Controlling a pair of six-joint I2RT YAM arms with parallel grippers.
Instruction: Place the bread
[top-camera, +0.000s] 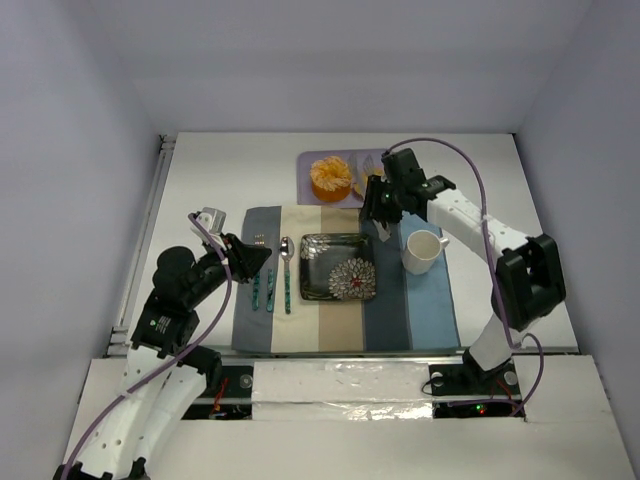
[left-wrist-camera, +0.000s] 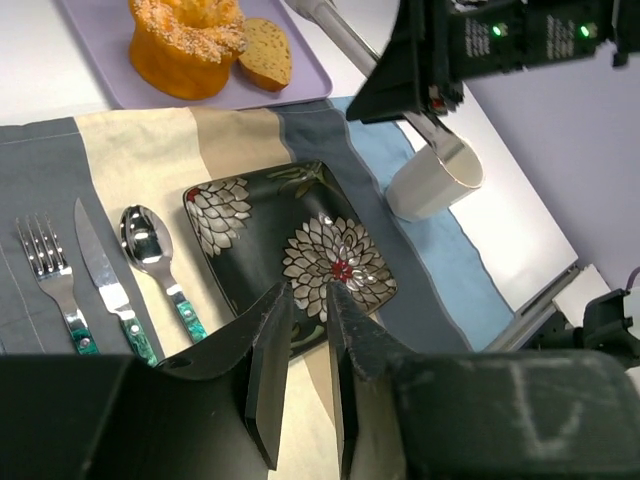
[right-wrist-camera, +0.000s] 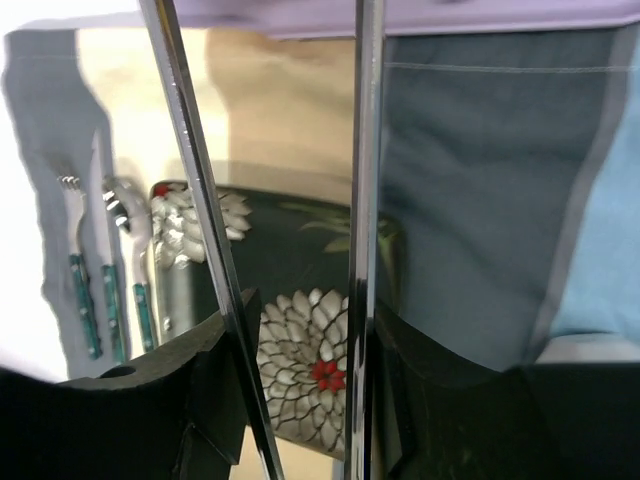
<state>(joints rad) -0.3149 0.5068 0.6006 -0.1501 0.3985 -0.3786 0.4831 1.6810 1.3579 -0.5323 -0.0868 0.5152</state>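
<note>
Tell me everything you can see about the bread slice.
The bread is a small oval slice, golden-yellow and speckled, with a darker brown crust. It leans on edge against the larger orange food on the lilac tray, beyond the placemat. Neither gripper touches it.

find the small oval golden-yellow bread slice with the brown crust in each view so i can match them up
Top external: the small oval golden-yellow bread slice lies on the lavender tray, right of the round orange food, partly hidden by the right gripper.
Left wrist: top centre, bread slice leaning against the orange food.
Right wrist: not in view.
Shared landmark: the black square flowered plate.
</note>
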